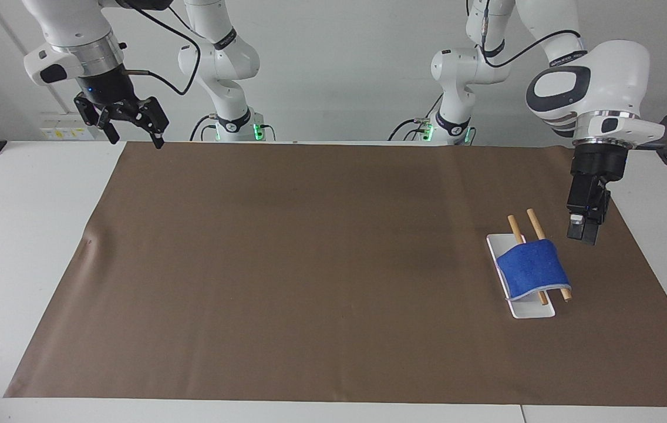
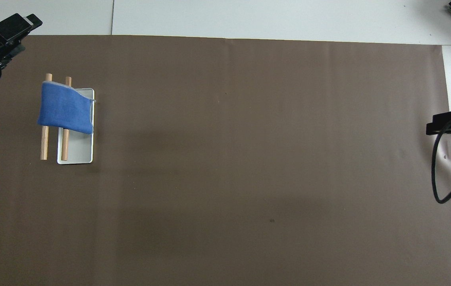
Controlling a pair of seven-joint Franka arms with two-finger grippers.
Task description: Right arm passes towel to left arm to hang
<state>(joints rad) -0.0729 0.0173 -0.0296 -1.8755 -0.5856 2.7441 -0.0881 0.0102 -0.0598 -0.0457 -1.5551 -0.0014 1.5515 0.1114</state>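
Left tool (image 1: 581, 231) over mat beside towel (image 1: 532, 267) — finger state unclear; right tool (image 1: 132, 125) spread — empty

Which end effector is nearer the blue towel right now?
Left. The left end effector hangs beside the towel; the right end effector waits at the right arm's end.

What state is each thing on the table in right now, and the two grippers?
towel: draped over both rods, held by neither gripper
rods: lying side by side, one over the tray, one beside it
tray: flat on the mat
left gripper: raised over the mat beside the rods, empty
right gripper: open, empty, waiting at the mat's edge
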